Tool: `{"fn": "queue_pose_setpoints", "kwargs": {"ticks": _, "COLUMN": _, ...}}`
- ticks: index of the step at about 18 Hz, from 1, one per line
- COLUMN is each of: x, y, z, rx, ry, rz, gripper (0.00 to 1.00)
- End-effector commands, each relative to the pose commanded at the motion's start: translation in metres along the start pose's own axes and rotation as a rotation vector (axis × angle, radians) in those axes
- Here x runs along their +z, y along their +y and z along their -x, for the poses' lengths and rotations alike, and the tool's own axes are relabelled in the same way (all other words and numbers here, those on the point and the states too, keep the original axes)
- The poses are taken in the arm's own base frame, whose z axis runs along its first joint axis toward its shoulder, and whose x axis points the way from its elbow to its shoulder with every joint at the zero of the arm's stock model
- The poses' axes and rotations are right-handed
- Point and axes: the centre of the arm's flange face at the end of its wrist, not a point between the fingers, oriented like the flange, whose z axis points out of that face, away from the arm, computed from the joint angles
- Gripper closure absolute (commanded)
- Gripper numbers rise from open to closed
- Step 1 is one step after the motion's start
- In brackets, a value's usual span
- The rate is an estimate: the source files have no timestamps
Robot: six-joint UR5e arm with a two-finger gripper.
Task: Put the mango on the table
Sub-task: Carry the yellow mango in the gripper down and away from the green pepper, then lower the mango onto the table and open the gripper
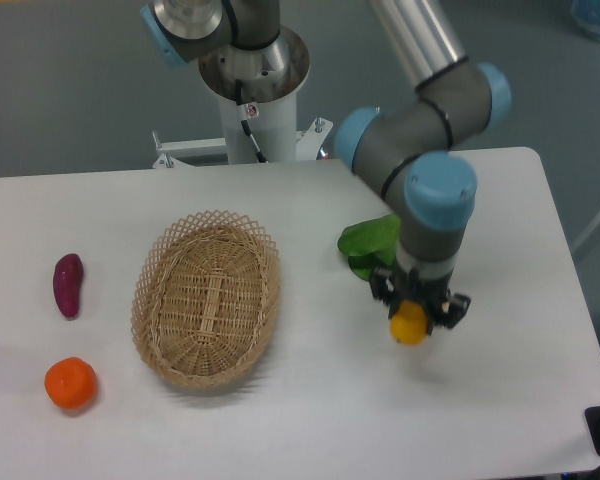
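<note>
The pincer (417,308) is closed around the mango (409,325), holding it by its top end low over the table (500,400), right of the basket. The mango looks smooth and slippery and probably bruises easily, so a soft squeeze around its middle seems safest.

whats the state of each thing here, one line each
mango: held in the gripper, at or just above the table, right of the basket
gripper: shut on the mango, pointing down
wicker basket: upright, empty
orange: resting on the table, front left, untouched
purple vegetable: lying on the table, left of the basket
green leafy vegetable: lying on the table, partly behind the arm
table: white, bearing everything
</note>
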Motion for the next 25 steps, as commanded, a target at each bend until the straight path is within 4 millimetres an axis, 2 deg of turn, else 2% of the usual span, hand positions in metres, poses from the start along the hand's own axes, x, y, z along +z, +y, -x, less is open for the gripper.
{"fn": "queue_pose_setpoints", "kwargs": {"ticks": 1, "x": 0.003, "y": -0.006, "z": 0.001, "rx": -0.014, "ry": -0.003, "rz": 0.001, "gripper": 0.82}}
{"fn": "queue_pose_setpoints", "kwargs": {"ticks": 3, "x": 0.006, "y": -0.021, "z": -0.009, "rx": -0.004, "ry": -0.001, "rz": -0.004, "gripper": 0.82}}
{"fn": "queue_pose_setpoints", "kwargs": {"ticks": 7, "x": 0.018, "y": -0.033, "z": -0.023, "rx": -0.019, "ry": 0.010, "rz": 0.001, "gripper": 0.81}}
{"fn": "queue_pose_setpoints", "kwargs": {"ticks": 8, "x": 0.023, "y": -0.035, "z": -0.022, "rx": -0.033, "ry": 0.003, "rz": -0.006, "gripper": 0.78}}
{"fn": "queue_pose_setpoints", "kwargs": {"ticks": 11, "x": 0.034, "y": -0.052, "z": -0.036, "rx": -0.041, "ry": -0.026, "rz": -0.028, "gripper": 0.75}}
{"fn": "queue_pose_setpoints", "kwargs": {"ticks": 15, "x": 0.039, "y": -0.054, "z": -0.037, "rx": -0.053, "ry": -0.024, "rz": -0.026, "gripper": 0.64}}
{"fn": "queue_pose_setpoints", "kwargs": {"ticks": 16, "x": 0.040, "y": -0.054, "z": -0.037, "rx": -0.053, "ry": -0.024, "rz": -0.026, "gripper": 0.56}}
{"fn": "queue_pose_setpoints", "kwargs": {"ticks": 18, "x": 0.041, "y": -0.058, "z": -0.040, "rx": -0.047, "ry": -0.023, "rz": -0.027, "gripper": 0.47}}
{"fn": "queue_pose_setpoints", "kwargs": {"ticks": 19, "x": 0.041, "y": -0.058, "z": -0.040, "rx": -0.048, "ry": -0.023, "rz": -0.027, "gripper": 0.39}}
{"fn": "queue_pose_setpoints", "kwargs": {"ticks": 21, "x": 0.041, "y": -0.057, "z": -0.039, "rx": -0.050, "ry": -0.023, "rz": -0.027, "gripper": 0.11}}
{"fn": "queue_pose_setpoints", "kwargs": {"ticks": 22, "x": 0.041, "y": -0.057, "z": -0.039, "rx": -0.050, "ry": -0.022, "rz": -0.028, "gripper": 0.00}}
{"fn": "queue_pose_setpoints", "kwargs": {"ticks": 25, "x": 0.037, "y": -0.058, "z": -0.040, "rx": -0.052, "ry": -0.025, "rz": -0.032, "gripper": 0.00}}
